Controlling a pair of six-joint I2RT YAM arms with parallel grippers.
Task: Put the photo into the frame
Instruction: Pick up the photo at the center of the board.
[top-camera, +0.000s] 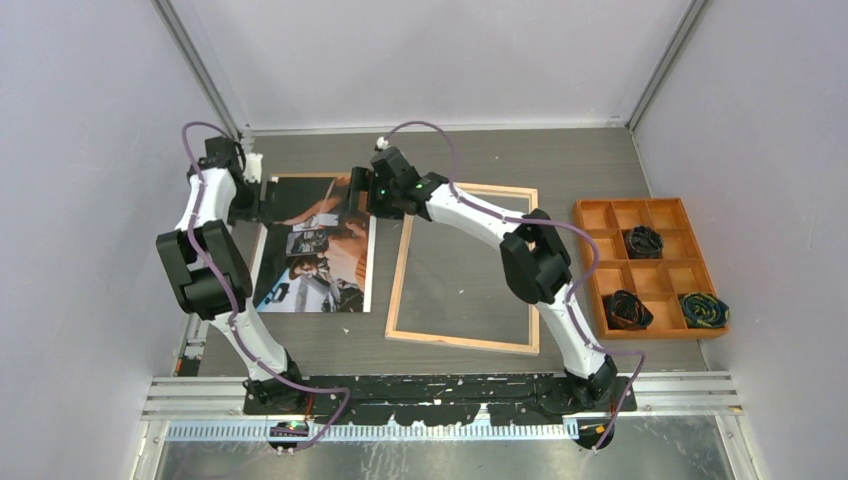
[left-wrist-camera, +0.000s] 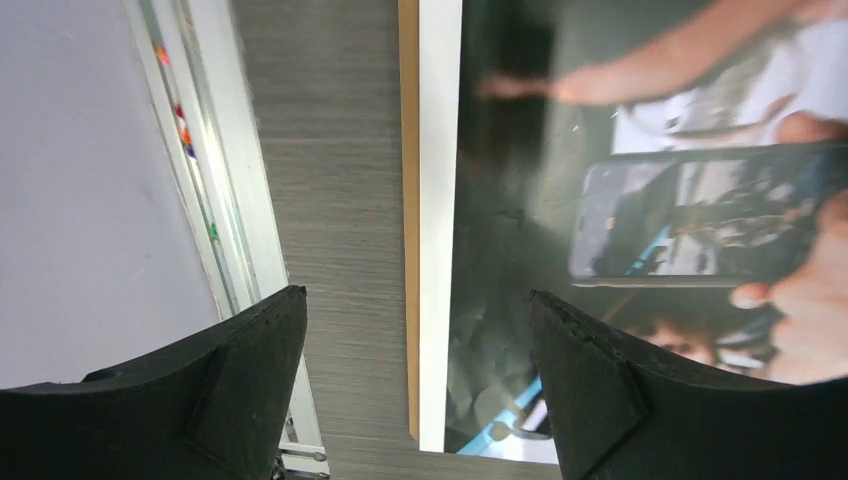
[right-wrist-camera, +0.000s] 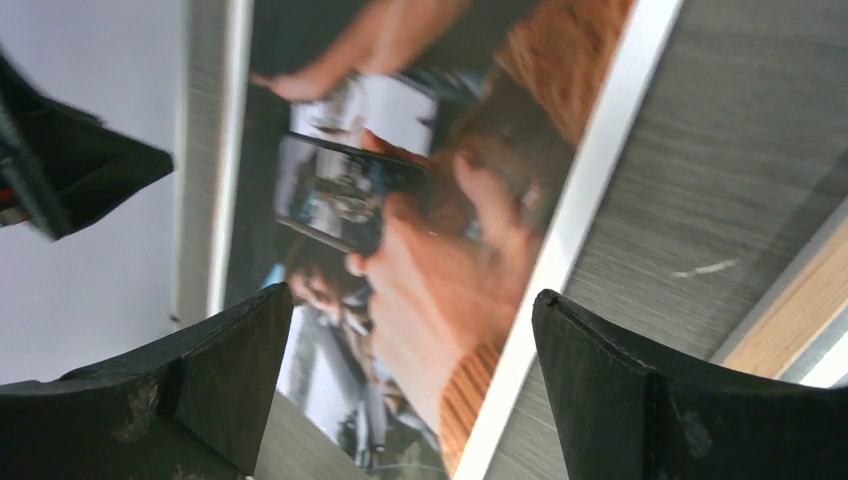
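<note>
Wood-side up, the frame (top-camera: 399, 275) awaits loading; left gripper (left-wrist-camera: 418, 400) and right gripper (right-wrist-camera: 415, 390), spread, straddle the photo (top-camera: 312, 262) for lifting.

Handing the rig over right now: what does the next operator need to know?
Left tool: open, empty, above the photo's left edge.
Right tool: open, empty, above the photo's far right corner.
Photo: face up on the table, left of the frame, not in it.
Frame: flat, wood side up.
Done: nothing placed yet.
Left: grasp the photo and lay it in the frame.
</note>
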